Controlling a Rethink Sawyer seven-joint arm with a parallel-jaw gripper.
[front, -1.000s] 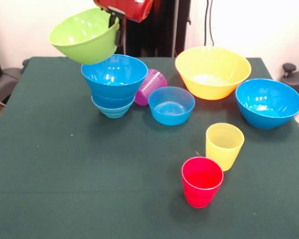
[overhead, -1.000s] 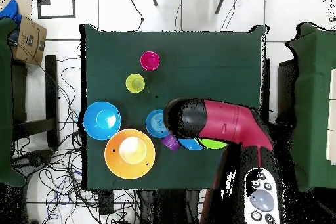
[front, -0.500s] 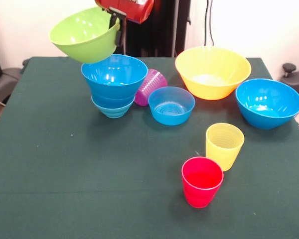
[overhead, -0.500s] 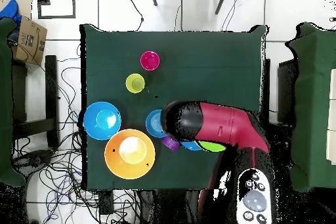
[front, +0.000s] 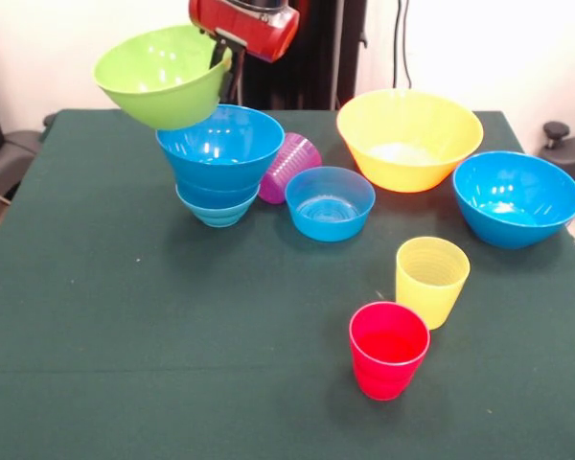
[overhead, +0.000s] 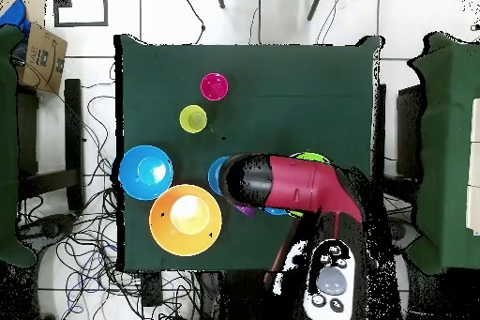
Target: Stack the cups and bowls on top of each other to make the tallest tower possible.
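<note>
The hand [front: 220, 50] is clamped on the rim of the large lime green glossy plastic bowl [front: 161, 75], carrying it tilted in the air with its mouth turned toward the camera in the front view. The bowl hangs just above and a little to picture-left of the tower [front: 220, 163], a nested pile of blue plastic bowls whose wide top bowl stands open. That offset is what the coming move turns on: by my reading the green bowl needs to come level and centre over the tower's mouth before being lowered in.

On the dark green counter [front: 125, 335], the very large yellow plastic bowl [front: 409, 139] stands apart, then a large blue bowl [front: 517, 197] and a small blue bowl [front: 330, 202]. The ribbed purple plastic cup [front: 290, 165] lies on its side against the tower; the yellow cup [front: 431, 281] and red cup [front: 388, 349] stand upright, near each other.
</note>
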